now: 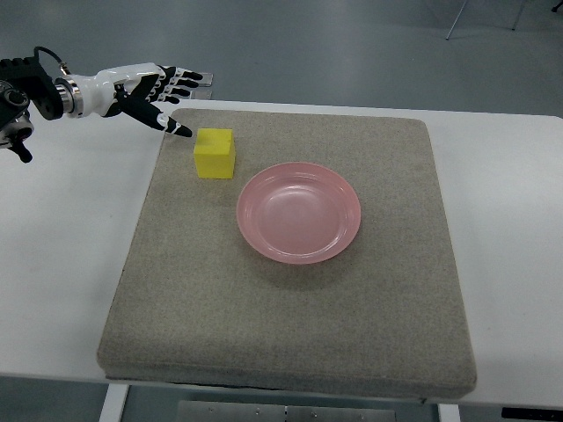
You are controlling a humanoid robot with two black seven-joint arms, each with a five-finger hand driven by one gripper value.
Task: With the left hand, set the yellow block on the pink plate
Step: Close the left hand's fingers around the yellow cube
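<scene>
We log the left robot hand [163, 95] spread, empty, just beside the yellow block [215, 153]. Block rests on grey mat [290, 316], near empty pink plate [299, 213]. Grasp, transfer remain.

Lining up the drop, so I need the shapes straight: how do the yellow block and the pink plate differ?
The yellow block is a small, opaque, flat-faced cube; the pink plate is a much wider, shallow, glossy round dish. The block lies up and left of the plate, nearer the open left hand, which touches neither. Both rest apart on the grey mat, and the plate is empty.
</scene>
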